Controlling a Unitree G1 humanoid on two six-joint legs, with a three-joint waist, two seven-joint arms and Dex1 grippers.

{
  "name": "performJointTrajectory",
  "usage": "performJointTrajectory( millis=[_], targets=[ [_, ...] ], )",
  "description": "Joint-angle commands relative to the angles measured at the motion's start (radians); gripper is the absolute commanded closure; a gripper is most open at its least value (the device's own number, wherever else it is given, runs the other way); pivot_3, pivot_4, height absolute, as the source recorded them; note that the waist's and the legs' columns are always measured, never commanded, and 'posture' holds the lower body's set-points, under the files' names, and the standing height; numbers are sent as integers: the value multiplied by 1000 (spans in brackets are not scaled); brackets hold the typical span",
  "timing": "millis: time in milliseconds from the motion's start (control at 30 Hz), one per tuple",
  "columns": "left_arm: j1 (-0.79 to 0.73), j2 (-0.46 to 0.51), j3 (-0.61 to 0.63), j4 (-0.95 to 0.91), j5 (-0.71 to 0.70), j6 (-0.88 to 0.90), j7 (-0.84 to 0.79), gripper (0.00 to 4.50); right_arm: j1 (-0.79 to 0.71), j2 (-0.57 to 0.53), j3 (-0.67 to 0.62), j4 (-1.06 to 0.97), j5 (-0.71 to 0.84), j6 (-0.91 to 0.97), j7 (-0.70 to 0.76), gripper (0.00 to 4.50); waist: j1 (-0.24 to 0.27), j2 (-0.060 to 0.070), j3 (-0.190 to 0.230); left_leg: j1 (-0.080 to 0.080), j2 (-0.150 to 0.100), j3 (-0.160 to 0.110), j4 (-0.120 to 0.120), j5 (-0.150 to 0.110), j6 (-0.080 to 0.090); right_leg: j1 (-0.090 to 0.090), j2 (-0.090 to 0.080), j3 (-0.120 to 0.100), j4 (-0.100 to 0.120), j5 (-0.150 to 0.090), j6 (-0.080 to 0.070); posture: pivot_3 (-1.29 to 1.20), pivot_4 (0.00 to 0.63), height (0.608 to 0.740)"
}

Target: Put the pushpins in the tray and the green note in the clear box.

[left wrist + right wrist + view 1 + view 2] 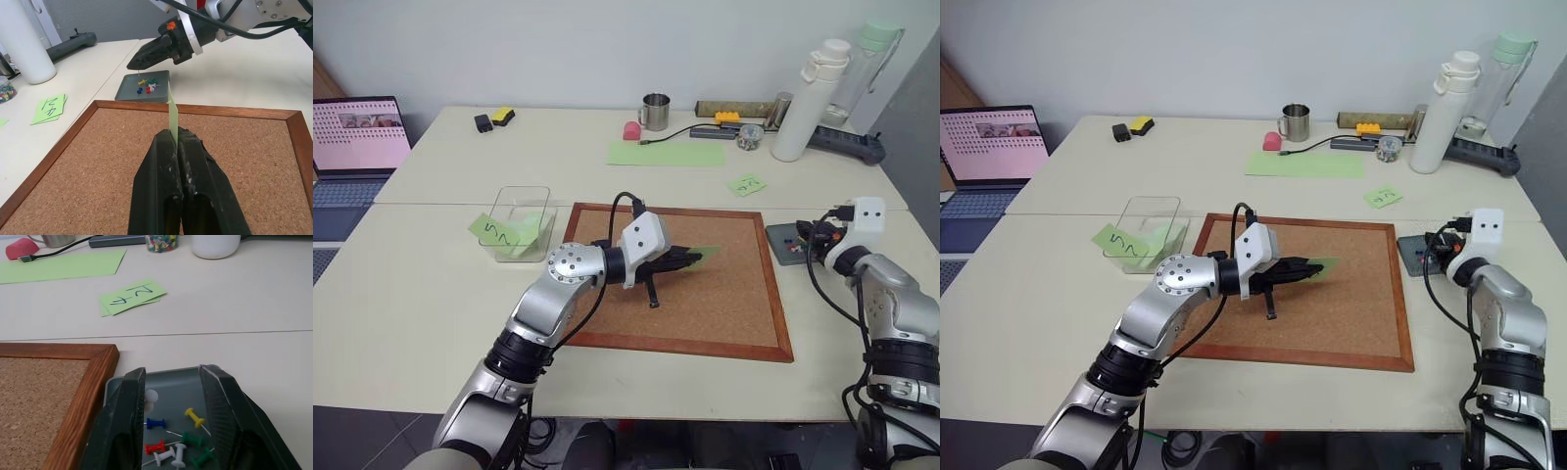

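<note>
Cream table [431,323], green note [172,110] pinched edge-on, nearby pad [133,296] perhaps "27"

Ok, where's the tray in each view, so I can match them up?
Left eye: tray on the right, beside the corkboard's right edge.
Right eye: tray, same spot.
Left wrist: tray past the corkboard's far corner.
Right wrist: tray between the right gripper's fingers.
Shared landmark: the corkboard's wooden frame.
</note>
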Motion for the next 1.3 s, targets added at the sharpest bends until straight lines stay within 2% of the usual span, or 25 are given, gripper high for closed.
performJointTrajectory(
  millis=[33,300,967,1167,1300],
  targets=[
    [-27,-7,14,-7,3,-27,-7,4500,8,-22,10,-30,-15,-38,2,2724,-1,0,0,0,0,0,0,0,0,0,0,0,0,0,0,0,150,740],
    [-28,-5,13,-7,6,-28,-19,4500,32,-37,86,17,-82,-120,27,2724,-2,0,0,0,0,0,0,0,0,0,0,0,0,0,0,0,150,740],
    [-28,-5,18,-6,12,-27,-10,4500,50,-95,165,82,-191,-289,72,2724,-1,0,0,0,0,0,0,0,-1,0,0,0,0,0,0,0,150,740],
    [-33,-6,50,-6,-10,0,7,4500,49,-87,130,18,-145,-312,85,2724,-2,0,0,0,0,0,0,1,-1,0,0,0,0,0,0,0,150,740],
    [-55,-2,119,-3,-36,50,52,4500,73,-114,102,-116,-55,-280,178,2724,-1,0,0,0,0,0,0,1,-1,0,0,0,0,0,0,0,150,740]
  ],
)
